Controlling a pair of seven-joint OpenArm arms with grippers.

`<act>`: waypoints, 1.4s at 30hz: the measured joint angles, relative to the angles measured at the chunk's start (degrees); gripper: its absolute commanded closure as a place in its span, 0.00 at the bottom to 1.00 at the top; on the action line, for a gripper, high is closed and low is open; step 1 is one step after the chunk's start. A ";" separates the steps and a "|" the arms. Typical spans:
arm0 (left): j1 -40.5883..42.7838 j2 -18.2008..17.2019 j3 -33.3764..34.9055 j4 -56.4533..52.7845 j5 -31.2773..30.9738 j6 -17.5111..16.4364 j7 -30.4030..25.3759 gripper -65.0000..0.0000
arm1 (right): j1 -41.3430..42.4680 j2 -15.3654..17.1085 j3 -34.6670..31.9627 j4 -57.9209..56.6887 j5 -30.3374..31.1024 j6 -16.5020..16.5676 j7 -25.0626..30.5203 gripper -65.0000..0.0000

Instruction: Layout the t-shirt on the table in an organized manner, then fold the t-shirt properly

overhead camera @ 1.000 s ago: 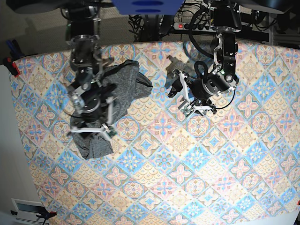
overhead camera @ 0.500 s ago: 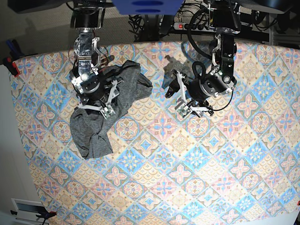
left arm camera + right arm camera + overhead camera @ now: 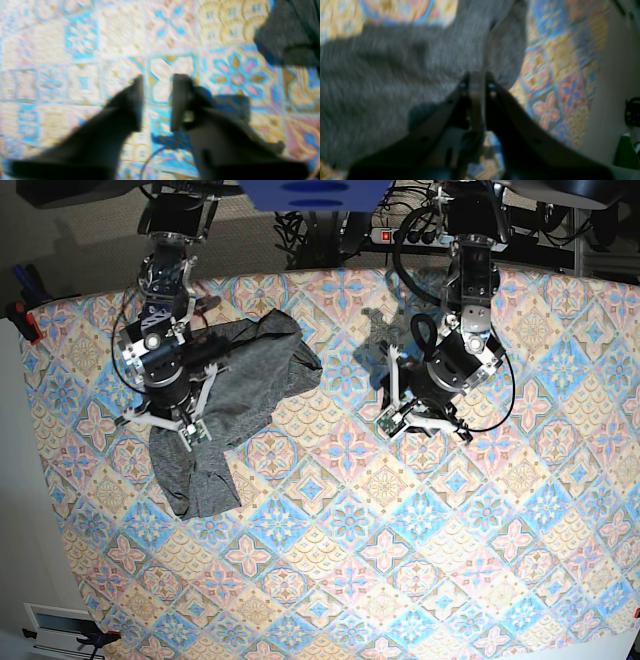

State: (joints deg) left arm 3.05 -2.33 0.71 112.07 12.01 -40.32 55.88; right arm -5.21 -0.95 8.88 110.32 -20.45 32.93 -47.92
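T-shirt [image 3: 225, 405] is lying bunched and creased on the table [image 3: 420, 580], toward the far edge on the base view's left — nowhere near spread flat, so the layout step looks to be barely under way. The right gripper [image 3: 477, 77] is hanging directly over the crumpled grey fabric, probably because an edge or corner has to be lifted out of the heap before anything can be smoothed. Its jaws are nearly closed with a narrow gap showing; the wrist view is too blurred to tell whether any cloth is pinched between the tips.

The left gripper [image 3: 156, 100] is hovering over bare patterned cloth, well apart from the shirt, whose edge is showing only in the upper right corner of its wrist view — likely waiting for a second hold. Its jaws are standing narrowly apart, grasping nothing.
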 measured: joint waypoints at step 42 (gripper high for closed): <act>38.27 -0.68 -24.39 3.28 8.85 -0.17 -31.06 0.91 | -23.19 -7.56 32.76 3.63 0.02 -0.59 1.01 1.00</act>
State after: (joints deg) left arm 41.32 -3.01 -23.68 115.35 20.86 -40.49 24.82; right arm -28.40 -8.51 41.65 113.95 -20.43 32.34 -46.92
